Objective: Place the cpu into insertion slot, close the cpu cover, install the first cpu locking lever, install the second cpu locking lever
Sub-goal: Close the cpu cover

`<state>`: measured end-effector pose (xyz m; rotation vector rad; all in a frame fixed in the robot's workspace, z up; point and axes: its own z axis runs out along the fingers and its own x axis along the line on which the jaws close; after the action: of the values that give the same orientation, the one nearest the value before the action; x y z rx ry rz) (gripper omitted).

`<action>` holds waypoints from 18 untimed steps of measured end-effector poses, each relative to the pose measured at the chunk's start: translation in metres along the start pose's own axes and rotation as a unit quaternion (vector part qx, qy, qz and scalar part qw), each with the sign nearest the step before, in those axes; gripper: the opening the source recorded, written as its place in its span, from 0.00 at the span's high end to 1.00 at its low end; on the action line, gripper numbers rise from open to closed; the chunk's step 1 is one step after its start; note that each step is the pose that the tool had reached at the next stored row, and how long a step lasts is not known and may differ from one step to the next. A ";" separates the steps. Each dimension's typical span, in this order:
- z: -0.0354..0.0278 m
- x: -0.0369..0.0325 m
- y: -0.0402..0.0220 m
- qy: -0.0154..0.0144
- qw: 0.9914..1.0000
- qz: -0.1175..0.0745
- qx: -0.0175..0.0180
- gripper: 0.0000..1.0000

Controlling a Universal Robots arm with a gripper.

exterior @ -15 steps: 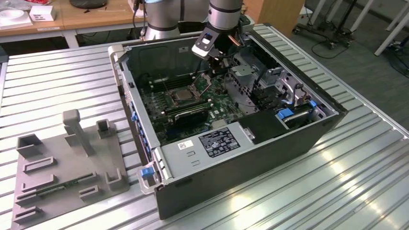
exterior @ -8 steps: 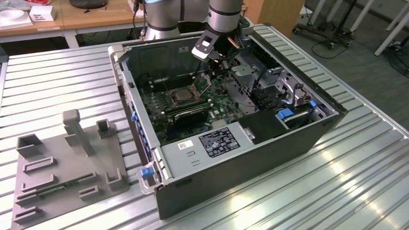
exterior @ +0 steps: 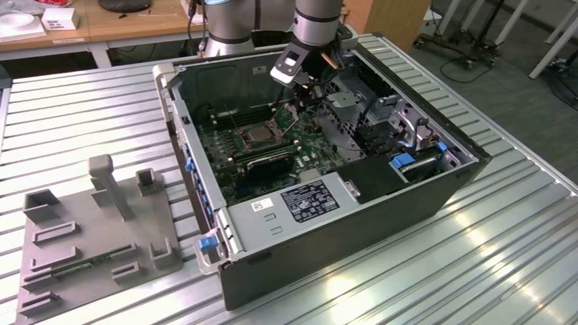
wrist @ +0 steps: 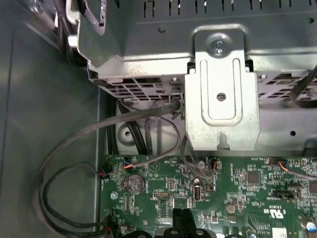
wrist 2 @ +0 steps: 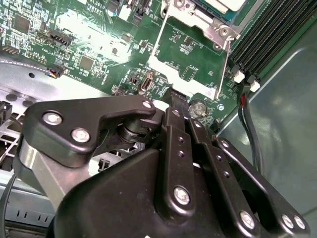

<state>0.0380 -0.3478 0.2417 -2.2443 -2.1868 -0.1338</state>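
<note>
The open computer case [exterior: 361,203] lies on the table with its motherboard [exterior: 271,156] facing up. The cpu [wrist 2: 224,4], silvery-tan, lies in the socket [exterior: 257,135]. The cpu cover [wrist 2: 183,79] is swung open: its thin silver frame stands up from the socket's rim, and the green board shows through its window. My gripper [exterior: 302,101] reaches into the case from the far side. Its black fingers [wrist 2: 176,106] are pressed together with nothing between them, their tips just short of the cover's free edge. In the first wrist view, the gripper [wrist: 182,218] hangs over the board.
A metal drive cage [wrist: 220,89] and loose cables [wrist: 74,148] sit close behind the gripper. Memory slots [wrist 2: 267,39] run beside the socket. The case walls [exterior: 194,135] close in around it. A grey fixture plate [exterior: 91,230] lies on the slatted table [exterior: 470,271] at the exterior view's left.
</note>
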 end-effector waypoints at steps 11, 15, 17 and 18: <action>-0.0008 0.0005 -0.0237 0.000 1.000 0.000 -0.002 0.89; -0.0012 0.0007 -0.0341 0.000 1.000 0.000 -0.004 0.89; -0.0013 0.0008 -0.0391 0.000 1.000 0.000 -0.004 0.89; -0.0014 0.0008 -0.0416 0.000 1.000 0.000 -0.005 0.89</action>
<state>-0.0036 -0.3459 0.2408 -2.2489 -2.1920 -0.1433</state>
